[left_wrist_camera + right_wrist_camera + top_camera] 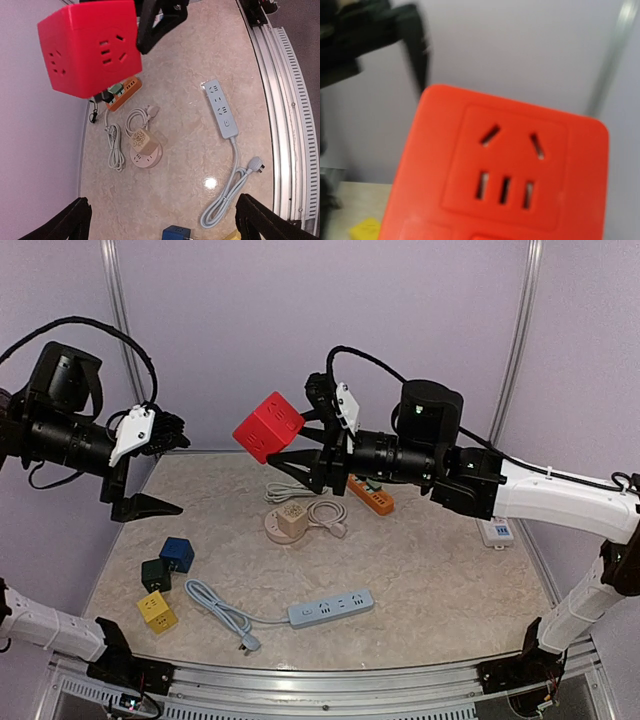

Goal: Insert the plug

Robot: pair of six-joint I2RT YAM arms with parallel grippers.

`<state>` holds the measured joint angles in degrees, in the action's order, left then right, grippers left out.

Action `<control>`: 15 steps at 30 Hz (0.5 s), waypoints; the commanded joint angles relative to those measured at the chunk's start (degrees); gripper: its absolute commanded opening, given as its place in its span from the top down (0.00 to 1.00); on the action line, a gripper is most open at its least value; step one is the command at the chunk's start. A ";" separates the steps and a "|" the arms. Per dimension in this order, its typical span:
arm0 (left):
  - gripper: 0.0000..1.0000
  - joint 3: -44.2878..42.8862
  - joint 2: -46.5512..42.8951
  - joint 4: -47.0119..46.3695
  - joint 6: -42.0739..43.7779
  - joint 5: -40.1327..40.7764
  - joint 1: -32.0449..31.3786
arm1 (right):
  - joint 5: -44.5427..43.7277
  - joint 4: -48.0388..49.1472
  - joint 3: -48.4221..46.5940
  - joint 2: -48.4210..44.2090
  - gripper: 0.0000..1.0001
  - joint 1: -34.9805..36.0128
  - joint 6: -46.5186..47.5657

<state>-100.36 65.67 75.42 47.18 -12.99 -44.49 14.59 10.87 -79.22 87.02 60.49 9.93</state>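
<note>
My right gripper (283, 457) is shut on a red cube socket (268, 426) and holds it high above the back of the table. The cube fills the right wrist view (500, 175), one socket face toward the camera, and hides the fingers there. It also shows at the top left of the left wrist view (90, 47). My left gripper (168, 472) is open and empty, raised at the left; the table lies far below it in its wrist view (160, 227). A light blue power strip (330, 608) lies at the front, its plug (250, 643) on the table.
A round pink socket with a beige cube on it (288, 523) and a coiled white cable (115, 145) lie mid-table. An orange strip (370, 497) lies behind. Blue (177, 553), dark green (156, 573) and yellow (157, 611) cubes sit front left. A white adapter (496, 531) is at the right.
</note>
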 commanded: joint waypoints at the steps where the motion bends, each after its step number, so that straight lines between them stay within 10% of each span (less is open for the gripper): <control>1: 0.01 -6.80 3.35 -4.50 -2.46 3.36 -1.99 | 8.21 2.40 1.83 -0.20 1.00 0.58 -5.04; 15: 0.01 -13.94 13.81 -2.68 -9.65 -10.70 -2.93 | 13.27 -1.42 0.13 0.13 1.00 2.05 -0.61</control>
<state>-110.04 77.89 72.03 40.32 -18.28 -46.98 26.50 9.69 -77.73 87.42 61.71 7.99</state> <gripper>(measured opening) 0.988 0.615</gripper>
